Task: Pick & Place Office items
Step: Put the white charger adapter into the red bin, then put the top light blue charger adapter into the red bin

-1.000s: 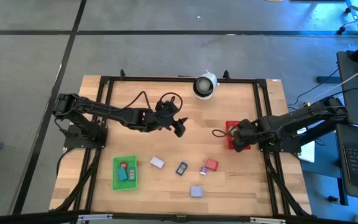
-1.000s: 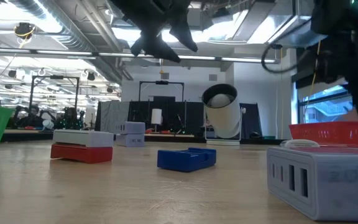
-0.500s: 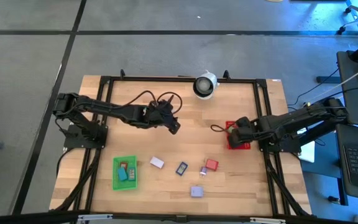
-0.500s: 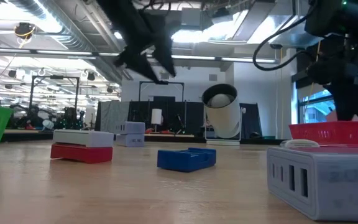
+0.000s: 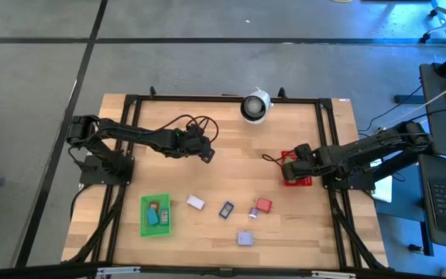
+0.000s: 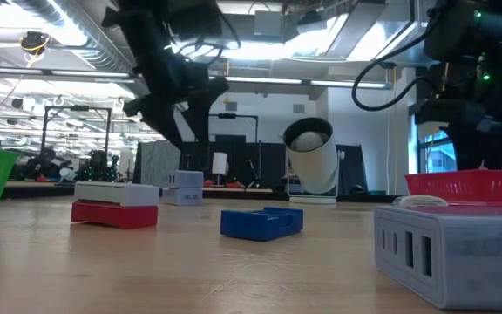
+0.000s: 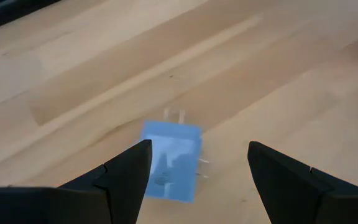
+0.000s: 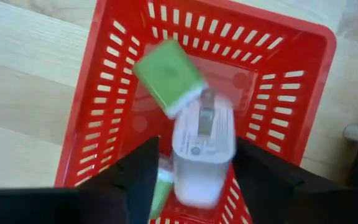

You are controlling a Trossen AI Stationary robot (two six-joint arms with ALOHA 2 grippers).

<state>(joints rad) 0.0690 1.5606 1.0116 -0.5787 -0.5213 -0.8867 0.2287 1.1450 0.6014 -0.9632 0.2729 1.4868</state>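
Hovering right gripper (image 8: 194,186) (fingers apart) over red bin (image 8: 120,93), white piece (image 8: 202,155) inside

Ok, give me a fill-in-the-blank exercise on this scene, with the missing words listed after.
1. The right tool hangs over the ___ bin.
2. In the left wrist view, a ___ block lies on the table ahead of the open left tool.
3. The bin near the left arm is ___.
4. A ___ piece lies in the bin under the right tool.

Missing words: red; blue; green; green
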